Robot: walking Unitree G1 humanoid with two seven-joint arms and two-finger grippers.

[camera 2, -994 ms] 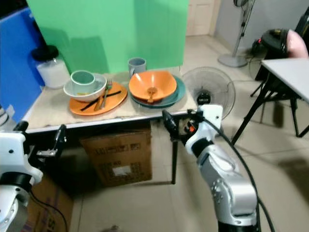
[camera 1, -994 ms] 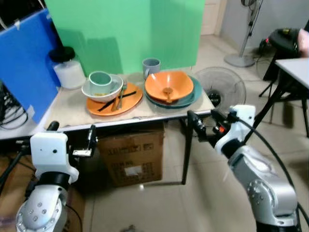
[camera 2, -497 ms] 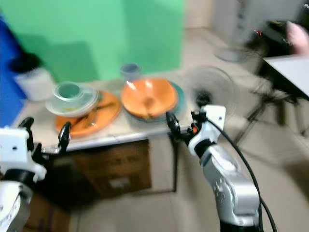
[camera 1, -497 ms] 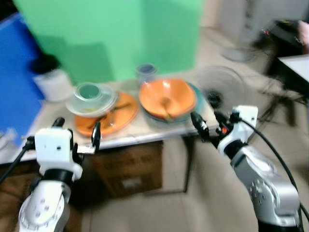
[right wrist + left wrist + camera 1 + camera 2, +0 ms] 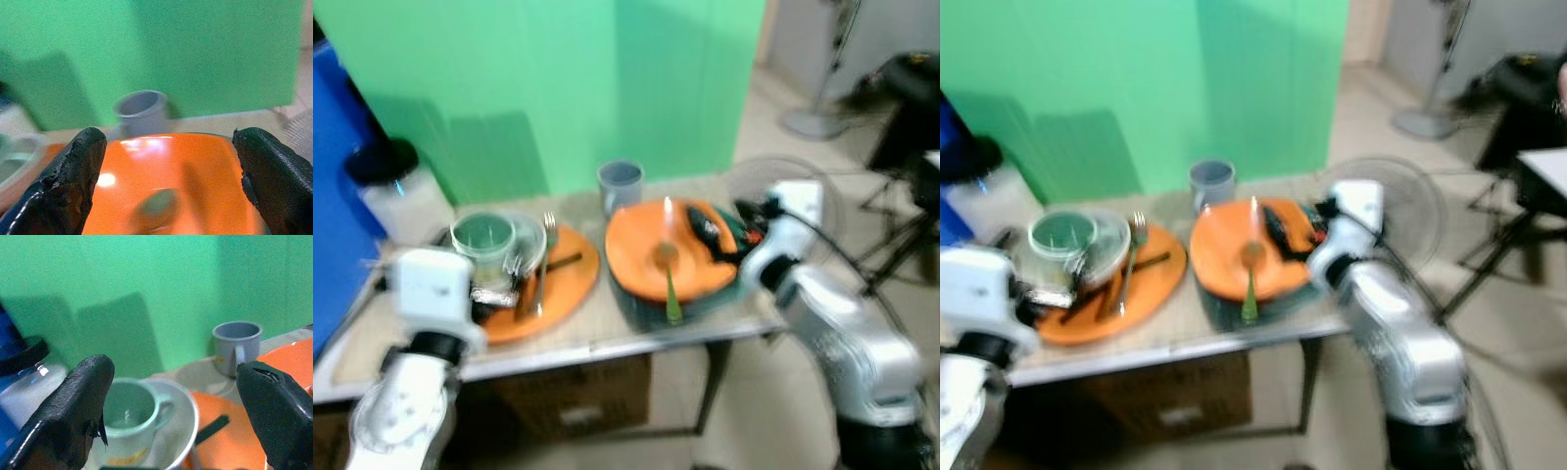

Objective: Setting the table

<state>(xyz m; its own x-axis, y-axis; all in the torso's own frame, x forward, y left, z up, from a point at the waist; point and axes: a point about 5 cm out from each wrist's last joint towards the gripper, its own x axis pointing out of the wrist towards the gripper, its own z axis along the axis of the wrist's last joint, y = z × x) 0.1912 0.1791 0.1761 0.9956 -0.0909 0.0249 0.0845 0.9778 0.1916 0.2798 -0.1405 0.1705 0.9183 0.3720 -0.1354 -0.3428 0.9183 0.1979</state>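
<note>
Camera now closer to table (image 5: 607, 338), right gripper (image 5: 705, 227) spread over orange bowl (image 5: 651, 259), left gripper (image 5: 171, 396) spread facing green cup (image 5: 129, 413)

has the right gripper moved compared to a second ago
Yes. The right gripper was in front of the table edge; now it is further forward, open, over the orange bowl.

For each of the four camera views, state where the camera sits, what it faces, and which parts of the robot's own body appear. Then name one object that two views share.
Left eye view: head camera, looking down at the table; both silver arms show.
Right eye view: same scene from the head's other eye.
Left wrist view: looks along the left gripper at the green cup in the white bowl; open black fingers show.
Right wrist view: looks along the right gripper over the orange bowl; open fingers show.
Shared: both wrist views show the grey mug.
</note>
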